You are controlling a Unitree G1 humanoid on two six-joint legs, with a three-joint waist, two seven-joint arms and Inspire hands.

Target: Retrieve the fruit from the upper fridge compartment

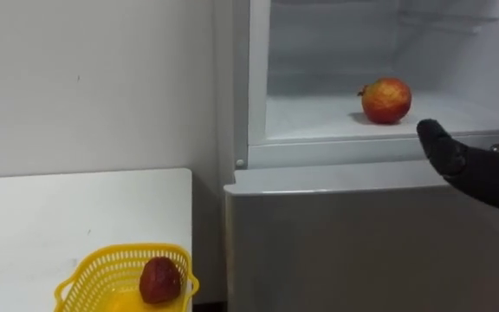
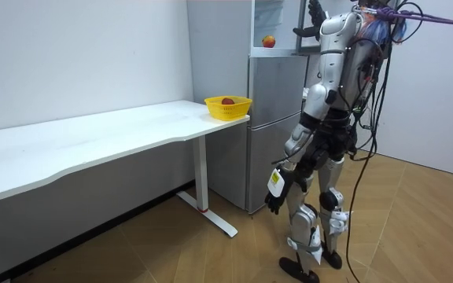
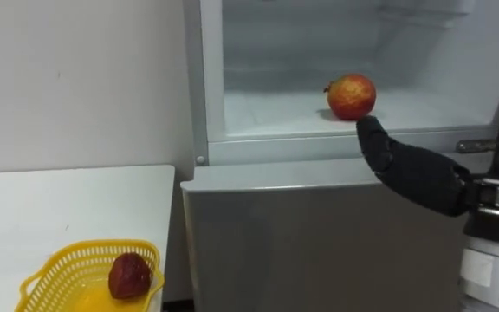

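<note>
Your right hand (image 3: 410, 173): fingers straight, empty.
Apple (image 3: 351, 95): just beyond its fingertips, on fridge shelf (image 3: 267, 117).
Your left hand (image 2: 274, 203): lowered; state cannot be told.

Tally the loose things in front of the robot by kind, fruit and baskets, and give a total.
Fruit: 2, a red-and-yellow apple on the upper fridge shelf and a dark red fruit in the basket.
Baskets: 1, a yellow plastic mesh basket on the white table.
Total: 3.
</note>
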